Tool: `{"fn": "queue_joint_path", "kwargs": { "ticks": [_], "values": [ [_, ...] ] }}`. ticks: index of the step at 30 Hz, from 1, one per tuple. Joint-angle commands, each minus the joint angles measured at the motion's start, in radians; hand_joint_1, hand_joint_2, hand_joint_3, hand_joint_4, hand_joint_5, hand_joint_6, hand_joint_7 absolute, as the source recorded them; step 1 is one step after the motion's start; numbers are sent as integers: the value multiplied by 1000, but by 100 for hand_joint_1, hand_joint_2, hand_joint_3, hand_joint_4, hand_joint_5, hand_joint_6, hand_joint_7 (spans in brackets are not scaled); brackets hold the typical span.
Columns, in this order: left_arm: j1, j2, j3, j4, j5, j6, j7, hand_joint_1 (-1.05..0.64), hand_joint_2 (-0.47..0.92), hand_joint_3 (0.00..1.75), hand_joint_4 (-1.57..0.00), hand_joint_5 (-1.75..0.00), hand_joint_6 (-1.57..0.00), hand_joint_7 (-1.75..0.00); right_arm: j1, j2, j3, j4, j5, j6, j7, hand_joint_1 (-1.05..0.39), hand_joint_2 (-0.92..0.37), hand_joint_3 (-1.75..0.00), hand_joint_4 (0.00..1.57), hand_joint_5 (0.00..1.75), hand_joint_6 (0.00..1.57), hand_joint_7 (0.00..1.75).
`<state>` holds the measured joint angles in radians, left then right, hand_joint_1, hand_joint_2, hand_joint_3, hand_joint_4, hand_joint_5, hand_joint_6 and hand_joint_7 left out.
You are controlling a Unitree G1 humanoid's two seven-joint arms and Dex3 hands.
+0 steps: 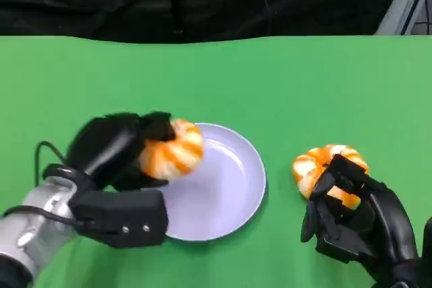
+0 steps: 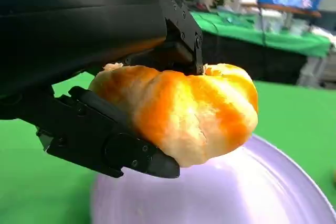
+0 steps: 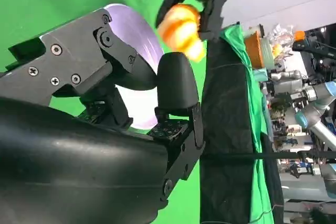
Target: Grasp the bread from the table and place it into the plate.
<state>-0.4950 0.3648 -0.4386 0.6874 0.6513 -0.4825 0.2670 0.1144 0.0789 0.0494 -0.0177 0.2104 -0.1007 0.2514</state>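
Left black hand point(image 1: 125, 150), lower left of the head frame, grips an orange-and-cream glazed bread roll point(image 1: 172, 150) between its fingers; roll hangs over the left rim of the round pale lavender plate point(image 1: 229, 193), not resting on it. Left wrist view shows fingers clamped above and below the roll point(image 2: 184, 114), plate point(image 2: 252, 192) beneath. Nothing lies in the plate. Right black hand point(image 1: 354, 217), lower right, sits against a second orange-and-cream roll point(image 1: 322, 164) on the green table point(image 1: 304, 85); whether it has hold of it, cannot tell.
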Motion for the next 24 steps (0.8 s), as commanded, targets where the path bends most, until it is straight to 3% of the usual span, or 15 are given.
{"fn": "queue_joint_path", "kwargs": {
  "ticks": [1,11,14,15,16,17,19,22,24],
  "values": [
    [-32,-28,-13,48,5,-13,-24,-8,92,35,-62,-175,-61,-161,0,-7,-10,-5,2,-12,-9,-9,-57,-119,86,175,63,174],
    [-97,-101,-46,184,28,0,-22,-4,92,32,-60,-175,-55,-169,8,-6,-5,-18,4,-8,-12,-8,-57,-119,86,175,63,174],
    [-113,-112,-54,224,35,-14,-5,-3,92,32,-61,-173,-67,-146,9,-5,-6,-20,8,-3,-14,-9,-57,-119,86,175,63,174],
    [-115,-110,-58,227,38,-12,-15,-6,92,32,-64,-155,-73,-120,8,-5,-5,-19,7,-7,-13,-9,-57,-119,86,175,63,174],
    [-117,-108,-61,230,39,-10,-23,-15,92,27,-68,-93,-81,-65,8,-5,-5,-17,7,-9,-12,-9,-57,-119,86,175,63,174],
    [-120,-103,-72,228,53,-2,-26,-19,92,25,-75,-60,-89,-37,8,-6,-4,-18,2,-9,-15,-8,-57,-119,86,175,63,174],
    [-122,-93,-85,221,65,4,-44,-54,92,28,-51,-14,-70,-8,10,-7,-1,-27,-3,0,-22,-10,-57,-118,85,175,62,174],
    [-120,-83,-92,212,69,17,-85,-82,92,40,-22,-2,-48,-1,7,-6,-4,-19,6,-7,-16,-9,-58,-117,85,175,62,174],
    [-119,-73,-98,208,74,22,-114,-89,92,47,-9,0,-40,0,6,-6,-4,-19,6,-6,-17,-9,-58,-117,85,175,62,174]
  ]
}}
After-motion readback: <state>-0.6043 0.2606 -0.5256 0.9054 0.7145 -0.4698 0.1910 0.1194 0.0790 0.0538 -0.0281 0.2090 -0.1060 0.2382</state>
